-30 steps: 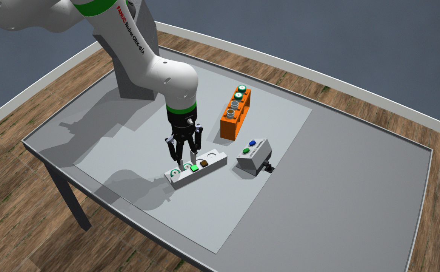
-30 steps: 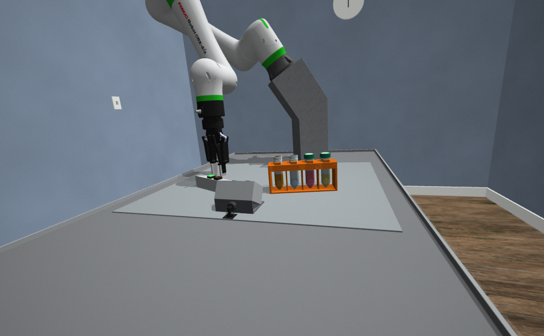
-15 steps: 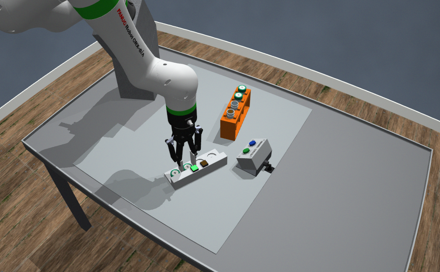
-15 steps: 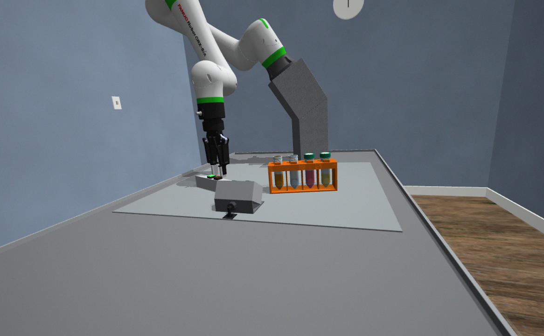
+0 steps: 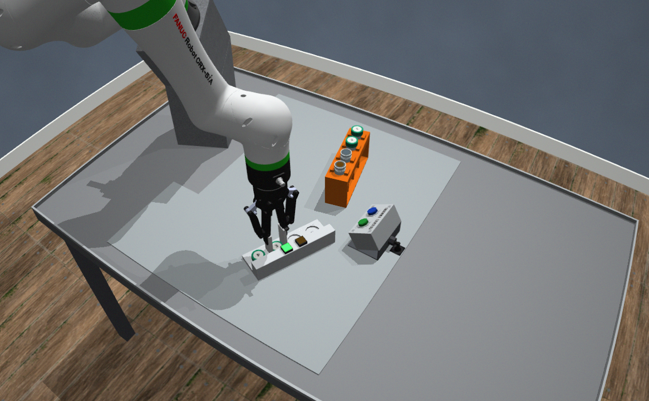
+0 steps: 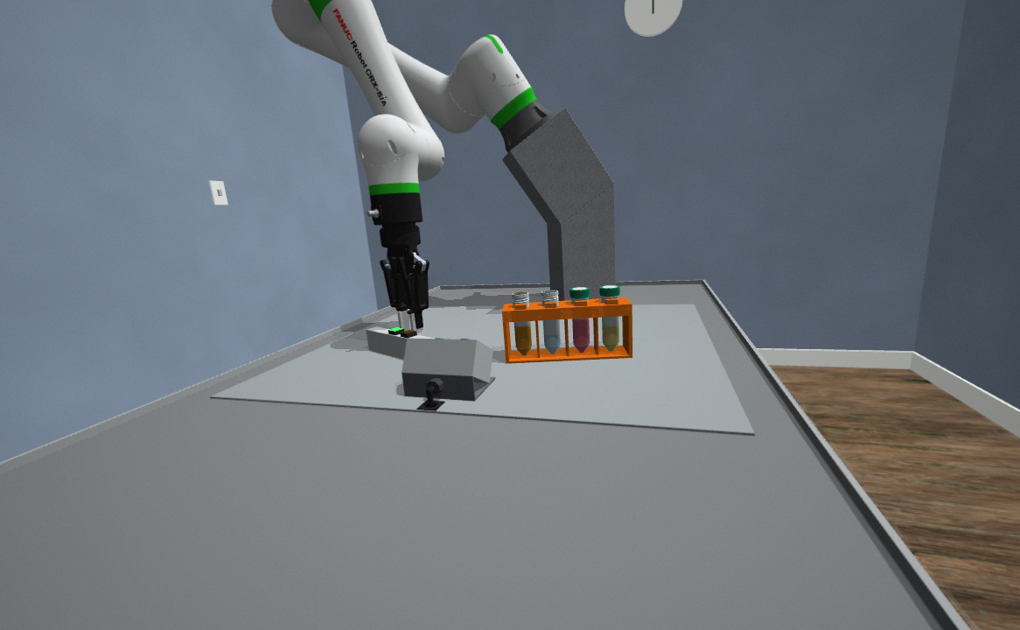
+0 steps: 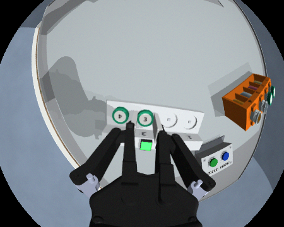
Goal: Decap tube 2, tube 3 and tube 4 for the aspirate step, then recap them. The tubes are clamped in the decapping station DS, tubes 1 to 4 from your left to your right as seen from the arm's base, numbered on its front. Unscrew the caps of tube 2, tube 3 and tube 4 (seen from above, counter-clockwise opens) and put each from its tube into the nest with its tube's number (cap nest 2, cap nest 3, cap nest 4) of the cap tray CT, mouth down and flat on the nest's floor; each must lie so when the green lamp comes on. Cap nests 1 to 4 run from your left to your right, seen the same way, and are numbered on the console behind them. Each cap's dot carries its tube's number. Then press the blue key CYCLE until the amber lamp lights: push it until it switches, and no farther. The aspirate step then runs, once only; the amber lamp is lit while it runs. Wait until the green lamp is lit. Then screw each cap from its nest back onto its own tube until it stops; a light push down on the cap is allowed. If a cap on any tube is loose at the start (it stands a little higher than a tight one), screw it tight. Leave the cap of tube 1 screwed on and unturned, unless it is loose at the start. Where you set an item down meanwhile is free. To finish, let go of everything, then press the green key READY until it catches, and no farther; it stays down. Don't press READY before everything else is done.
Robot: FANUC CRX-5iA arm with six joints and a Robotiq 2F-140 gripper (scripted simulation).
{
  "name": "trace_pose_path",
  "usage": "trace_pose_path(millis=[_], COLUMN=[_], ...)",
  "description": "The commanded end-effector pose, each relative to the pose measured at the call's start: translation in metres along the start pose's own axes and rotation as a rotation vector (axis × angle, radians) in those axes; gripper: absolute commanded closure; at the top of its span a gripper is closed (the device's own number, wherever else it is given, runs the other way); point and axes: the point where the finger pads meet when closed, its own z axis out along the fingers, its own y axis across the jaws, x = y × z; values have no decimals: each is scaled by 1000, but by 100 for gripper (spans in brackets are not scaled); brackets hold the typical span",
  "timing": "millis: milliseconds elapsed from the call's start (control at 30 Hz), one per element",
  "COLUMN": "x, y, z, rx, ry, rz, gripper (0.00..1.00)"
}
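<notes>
The white cap tray (image 5: pixel 289 244) holds two green caps in its two left-end nests as the top view shows it. My gripper (image 5: pixel 273 241) stands upright over the tray and is shut on the second cap (image 7: pixel 144 118), whose dot reads 3; the cap sits low in its nest. The other cap (image 7: pixel 119 116) lies in the end nest beside it; its number is 4. The other two nests (image 7: pixel 180 121) are empty. The console's green lamp (image 7: pixel 146 145) is lit and the amber lamp (image 5: pixel 300 241) is dark. In the orange decapping station (image 5: pixel 348 167), the two near tubes (image 5: pixel 343 160) are open and the two far tubes (image 5: pixel 354 136) are capped.
The grey key box (image 5: pixel 374 229) with the blue key (image 5: pixel 372 210) and the green key (image 5: pixel 363 222) stands right of the tray. The arm's grey pedestal (image 6: pixel 576 211) stands behind the station. The table has a raised rim.
</notes>
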Motion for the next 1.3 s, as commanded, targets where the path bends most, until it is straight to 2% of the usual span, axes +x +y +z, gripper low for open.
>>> trace_pose_path(millis=[0,167,300,367,867,933,1233,1267], x=[0,0,0,0,0,0,0,0], y=[0,0,0,0,0,0,0,0], z=[0,0,-20,-20,-95,-95,-139,-139], rx=[0,0,0,0,0,0,0,0], ry=[0,0,0,0,0,0,0,0], rz=[0,0,0,0,0,0,0,0], gripper=[100,100,100,100,100,100,100,100])
